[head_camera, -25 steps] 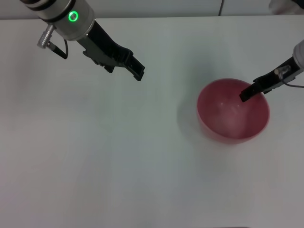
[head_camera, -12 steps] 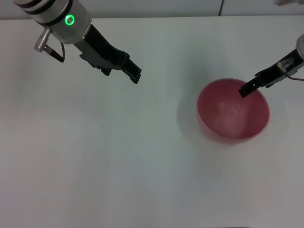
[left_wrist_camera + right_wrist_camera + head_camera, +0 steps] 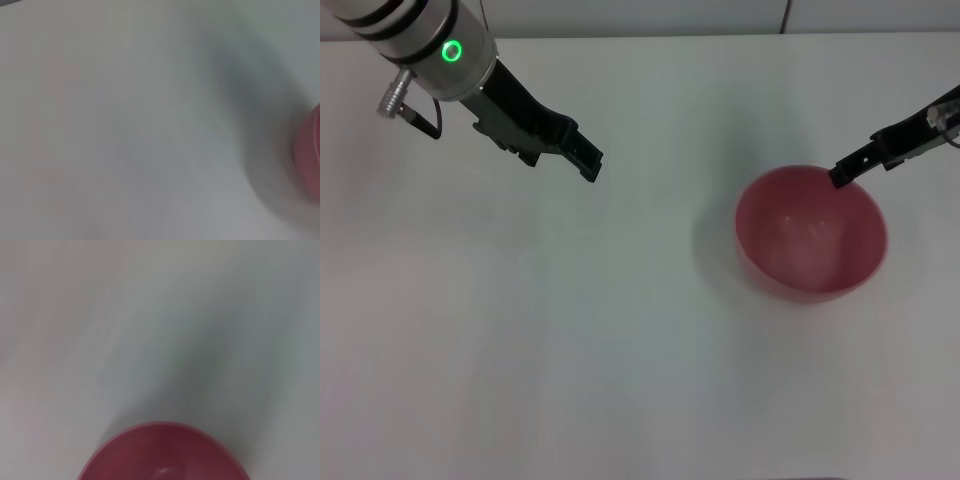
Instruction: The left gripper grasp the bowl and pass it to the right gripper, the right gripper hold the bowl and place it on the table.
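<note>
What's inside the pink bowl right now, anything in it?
The bowl looks empty: only its smooth pink inner wall and bottom show, with a faint pale sheen. The right tool hangs at its far rim, hiding a bit of the edge. The table beneath the bowl is covered.

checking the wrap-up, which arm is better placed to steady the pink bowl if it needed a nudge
Right, likely. The right gripper sits at the far rim of the bowl, which rests on the table. The left gripper hangs well off to the robot's left.
</note>
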{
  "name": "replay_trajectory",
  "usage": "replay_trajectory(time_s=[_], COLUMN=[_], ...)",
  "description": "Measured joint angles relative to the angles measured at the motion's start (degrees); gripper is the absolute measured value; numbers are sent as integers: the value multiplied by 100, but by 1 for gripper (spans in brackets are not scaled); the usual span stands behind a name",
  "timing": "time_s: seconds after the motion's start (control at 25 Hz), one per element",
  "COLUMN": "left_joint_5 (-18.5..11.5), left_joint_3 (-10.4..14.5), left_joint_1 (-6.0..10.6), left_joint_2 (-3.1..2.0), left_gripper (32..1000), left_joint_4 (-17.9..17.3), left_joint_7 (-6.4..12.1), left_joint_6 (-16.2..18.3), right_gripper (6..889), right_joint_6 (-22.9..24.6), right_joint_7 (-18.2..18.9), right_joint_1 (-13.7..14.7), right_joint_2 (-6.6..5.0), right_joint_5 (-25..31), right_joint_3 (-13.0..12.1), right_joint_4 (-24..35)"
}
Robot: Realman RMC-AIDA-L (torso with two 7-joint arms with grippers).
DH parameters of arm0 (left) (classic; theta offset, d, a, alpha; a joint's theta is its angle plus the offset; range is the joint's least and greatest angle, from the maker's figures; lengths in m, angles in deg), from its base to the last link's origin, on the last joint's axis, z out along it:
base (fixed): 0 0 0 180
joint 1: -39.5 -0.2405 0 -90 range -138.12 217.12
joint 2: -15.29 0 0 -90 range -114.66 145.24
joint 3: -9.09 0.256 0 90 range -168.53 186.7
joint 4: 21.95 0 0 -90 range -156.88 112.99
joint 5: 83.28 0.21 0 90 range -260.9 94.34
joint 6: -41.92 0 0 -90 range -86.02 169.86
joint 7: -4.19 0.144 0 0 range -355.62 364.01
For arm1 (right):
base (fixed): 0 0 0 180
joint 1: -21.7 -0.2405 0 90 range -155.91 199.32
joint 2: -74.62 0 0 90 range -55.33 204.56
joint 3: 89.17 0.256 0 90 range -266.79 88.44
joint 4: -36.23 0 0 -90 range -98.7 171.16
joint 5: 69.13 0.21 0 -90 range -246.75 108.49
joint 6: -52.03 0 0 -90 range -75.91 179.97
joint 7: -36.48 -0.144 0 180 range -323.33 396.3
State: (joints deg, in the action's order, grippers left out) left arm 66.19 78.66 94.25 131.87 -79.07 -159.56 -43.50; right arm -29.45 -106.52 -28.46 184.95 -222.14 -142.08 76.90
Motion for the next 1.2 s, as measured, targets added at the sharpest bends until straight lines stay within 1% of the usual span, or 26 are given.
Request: replay_trajectory(time_s=[0.16,0.32,0.48,0.6,0.84,1.04,1.2], left_joint_5=[24,27,105,186,188,223,295], left_joint_3=[-5,-6,-5,-5,-5,-5,-5], left_joint_1=[-40,-66,-67,-74,-102,-112,-112], left_joint_2=[0,-8,-8,-1,2,8,22], left_gripper=[857,857,857,856,854,854,854], left_joint_4=[-2,-2,-1,0,0,0,0], left_joint_7=[-14,-22,-45,-64,-75,-83,-98], left_joint_6=[0,0,0,0,0,0,-6], right_gripper=[872,872,871,871,870,870,870], right_joint_6=[-168,-325,-461,-546,-757,-1019,-1126], right_joint_7=[7,9,8,9,-17,-47,-66], right_joint_1=[21,66,84,86,74,43,17], right_joint_2=[0,28,32,29,41,94,99], right_joint_5=[0,1,167,272,289,290,290], right_joint_3=[49,58,61,61,61,61,61], right_joint_4=[158,370,462,499,792,1063,1142])
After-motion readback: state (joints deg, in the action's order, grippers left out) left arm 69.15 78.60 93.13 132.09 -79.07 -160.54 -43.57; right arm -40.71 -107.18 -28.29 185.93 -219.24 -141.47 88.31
